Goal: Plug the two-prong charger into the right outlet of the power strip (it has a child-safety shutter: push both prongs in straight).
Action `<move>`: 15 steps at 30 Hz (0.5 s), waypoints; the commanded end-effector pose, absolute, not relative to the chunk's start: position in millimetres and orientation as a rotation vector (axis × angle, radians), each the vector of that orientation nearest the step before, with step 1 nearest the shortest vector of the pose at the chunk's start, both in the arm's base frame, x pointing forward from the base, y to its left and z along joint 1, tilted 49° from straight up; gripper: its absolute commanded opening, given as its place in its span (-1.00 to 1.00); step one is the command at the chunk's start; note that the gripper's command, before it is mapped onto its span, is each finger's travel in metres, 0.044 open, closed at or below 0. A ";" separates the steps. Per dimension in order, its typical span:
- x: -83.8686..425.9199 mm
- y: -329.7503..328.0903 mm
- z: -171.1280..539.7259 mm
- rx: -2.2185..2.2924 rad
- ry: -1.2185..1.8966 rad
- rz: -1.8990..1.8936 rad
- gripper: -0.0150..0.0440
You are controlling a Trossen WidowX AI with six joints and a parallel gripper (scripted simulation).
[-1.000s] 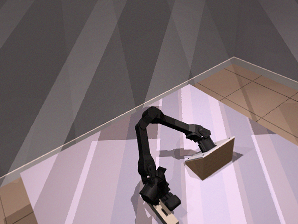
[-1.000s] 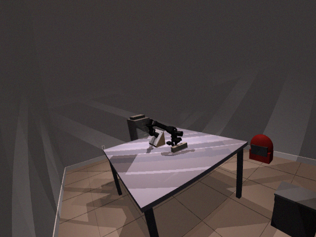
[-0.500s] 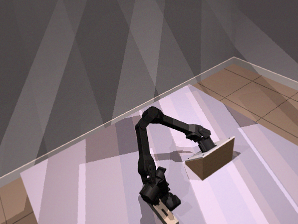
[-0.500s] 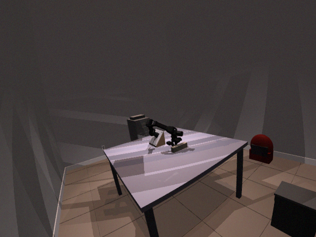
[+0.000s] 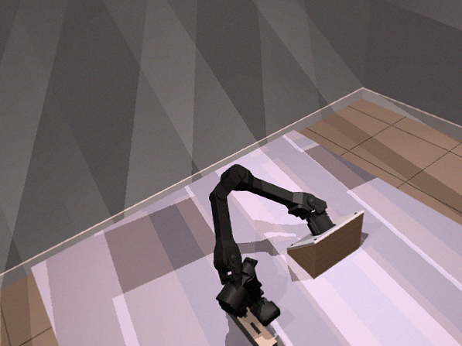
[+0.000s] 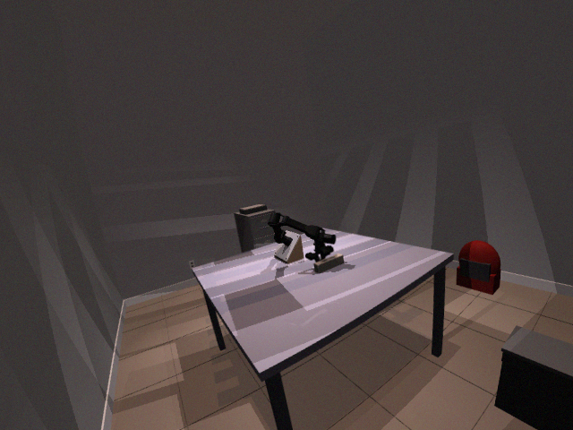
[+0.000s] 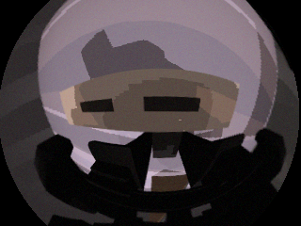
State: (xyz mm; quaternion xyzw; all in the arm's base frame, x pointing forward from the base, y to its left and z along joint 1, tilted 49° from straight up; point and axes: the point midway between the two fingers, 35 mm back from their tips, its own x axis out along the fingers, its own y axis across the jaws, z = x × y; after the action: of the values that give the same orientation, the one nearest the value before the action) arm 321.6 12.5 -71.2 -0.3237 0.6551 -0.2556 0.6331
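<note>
The power strip (image 5: 268, 341) (image 6: 329, 263) (image 7: 127, 118) is a long beige block on the table, with two dark recesses in its top in the wrist view, the left (image 7: 97, 104) and the right (image 7: 171, 104). My gripper (image 7: 163, 130) (image 6: 319, 256) is shut on the charger (image 7: 166, 149), a small dark block between the fingertips. In the wrist view the charger is at the strip's lower long side, below the right recess. Its prongs are not visible, and I cannot tell whether it touches the strip. In the top view the arm hides the fingertips and part of the strip.
The arm's base stands on a wedge (image 5: 338, 243) (image 6: 297, 248) with brown sides and a white sloped top, close to the strip on the table (image 5: 159, 322) (image 6: 370, 278). A grey cabinet (image 6: 253, 231), a red domed object (image 6: 479, 252) and a dark box (image 6: 532, 383) are off the table.
</note>
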 end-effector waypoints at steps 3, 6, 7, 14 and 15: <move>328.8 16.1 -67.8 -0.728 1.468 -0.588 -0.49; 328.8 16.3 -67.5 -0.728 1.468 -0.588 -0.49; 328.9 16.4 -67.4 -0.728 1.468 -0.588 -0.49; 329.3 16.2 -67.1 -0.728 1.468 -0.588 -0.49; 329.3 16.1 -67.2 -0.728 1.468 -0.588 -0.49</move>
State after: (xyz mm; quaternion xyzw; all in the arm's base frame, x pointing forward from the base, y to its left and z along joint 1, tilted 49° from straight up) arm 321.9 12.7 -70.7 -0.3233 0.6552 -0.2560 0.6329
